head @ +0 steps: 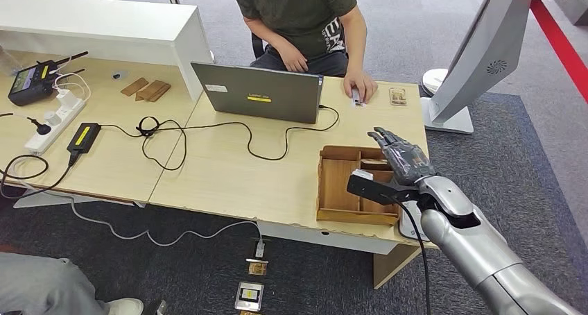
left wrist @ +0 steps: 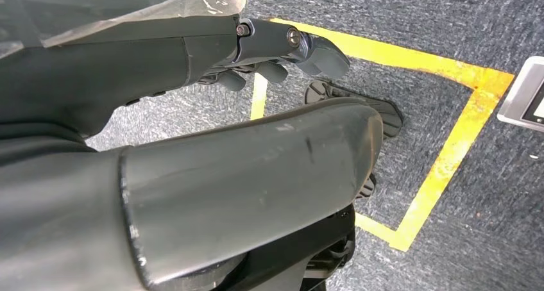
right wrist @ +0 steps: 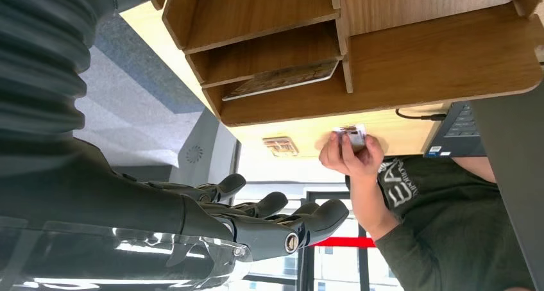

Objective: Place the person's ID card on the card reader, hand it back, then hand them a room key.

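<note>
The right hand (head: pixel 401 155) hovers above the wooden tray (head: pixel 335 184) at the worktop's (head: pixel 229 176) near right corner, fingers stretched forward and apart, holding nothing — the right wrist view shows them spread with empty air between. The left hand (left wrist: pixel 282 54) hangs down over grey carpet marked with yellow tape (left wrist: pixel 462 124); its fingers are stretched out, only slightly bent, and nothing is in them.

At the far edge of the worktop, right of the grey laptop (head: pixel 258 93), the person's hand (head: pixel 360 86) holds the ID card (head: pixel 356 97) between the fingers near the edge. Just beside it, closer to the far right corner, lies a small brown card-shaped item (head: pixel 398 96) — whether it is the reader or a key I cannot tell. One of the tray's compartments holds a flat card (right wrist: pixel 282 81).

A black cable (head: pixel 208 138) loops across the worktop's middle from the laptop toward a power brick (head: pixel 83 137) near the left edge.
</note>
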Controlling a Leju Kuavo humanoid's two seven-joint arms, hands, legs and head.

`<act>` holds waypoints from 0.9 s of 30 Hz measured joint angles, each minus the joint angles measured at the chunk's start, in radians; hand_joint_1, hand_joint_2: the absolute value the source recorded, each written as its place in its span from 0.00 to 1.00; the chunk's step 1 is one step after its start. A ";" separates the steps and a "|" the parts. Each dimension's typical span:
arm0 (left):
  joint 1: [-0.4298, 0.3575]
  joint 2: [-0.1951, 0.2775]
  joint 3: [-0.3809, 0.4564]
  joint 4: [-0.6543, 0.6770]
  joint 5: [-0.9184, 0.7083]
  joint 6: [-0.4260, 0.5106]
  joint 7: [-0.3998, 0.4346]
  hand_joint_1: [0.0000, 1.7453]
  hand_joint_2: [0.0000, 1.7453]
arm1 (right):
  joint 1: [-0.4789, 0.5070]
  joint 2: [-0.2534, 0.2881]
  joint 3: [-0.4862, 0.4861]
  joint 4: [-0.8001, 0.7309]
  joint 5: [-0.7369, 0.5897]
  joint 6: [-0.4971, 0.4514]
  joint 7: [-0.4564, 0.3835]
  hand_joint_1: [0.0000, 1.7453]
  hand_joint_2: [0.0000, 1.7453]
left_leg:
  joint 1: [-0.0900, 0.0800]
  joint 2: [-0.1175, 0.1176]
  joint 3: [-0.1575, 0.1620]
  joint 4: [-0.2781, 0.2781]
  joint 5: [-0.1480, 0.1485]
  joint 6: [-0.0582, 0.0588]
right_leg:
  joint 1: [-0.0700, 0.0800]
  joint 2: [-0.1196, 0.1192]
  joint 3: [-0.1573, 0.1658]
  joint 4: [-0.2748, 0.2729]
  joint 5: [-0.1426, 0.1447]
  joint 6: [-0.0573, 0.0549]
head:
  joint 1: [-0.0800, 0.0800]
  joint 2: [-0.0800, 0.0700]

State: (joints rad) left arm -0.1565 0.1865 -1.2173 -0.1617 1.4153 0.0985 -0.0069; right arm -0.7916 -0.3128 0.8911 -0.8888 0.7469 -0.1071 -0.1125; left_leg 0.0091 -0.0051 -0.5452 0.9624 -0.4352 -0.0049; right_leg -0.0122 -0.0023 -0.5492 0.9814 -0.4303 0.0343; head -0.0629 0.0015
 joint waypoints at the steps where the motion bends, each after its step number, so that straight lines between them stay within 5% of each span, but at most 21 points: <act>1: 0.000 0.000 0.000 0.000 0.000 0.000 0.000 0.00 0.00 | 0.000 0.001 0.000 0.003 0.001 0.000 0.000 0.00 1.00 | 0.000 0.000 0.000 0.000 0.000 0.000 | 0.000 0.000 0.000 0.000 0.000 0.000 | 0.000 0.000; 27: 0.001 0.001 0.000 0.000 0.003 -0.005 -0.002 0.00 0.00 | -0.026 0.042 -0.001 0.148 0.046 -0.041 -0.027 0.00 1.00 | 0.000 0.000 0.000 0.000 0.000 0.000 | 0.000 0.000 0.000 0.000 0.000 0.000 | 0.000 0.000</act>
State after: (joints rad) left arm -0.1556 0.1876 -1.2173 -0.1617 1.4183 0.0931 -0.0092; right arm -0.8179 -0.2705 0.8900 -0.7412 0.7931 -0.1485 -0.1392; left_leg 0.0091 -0.0050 -0.5451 0.9625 -0.4352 -0.0049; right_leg -0.0122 -0.0023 -0.5493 0.9813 -0.4303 0.0343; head -0.0631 0.0015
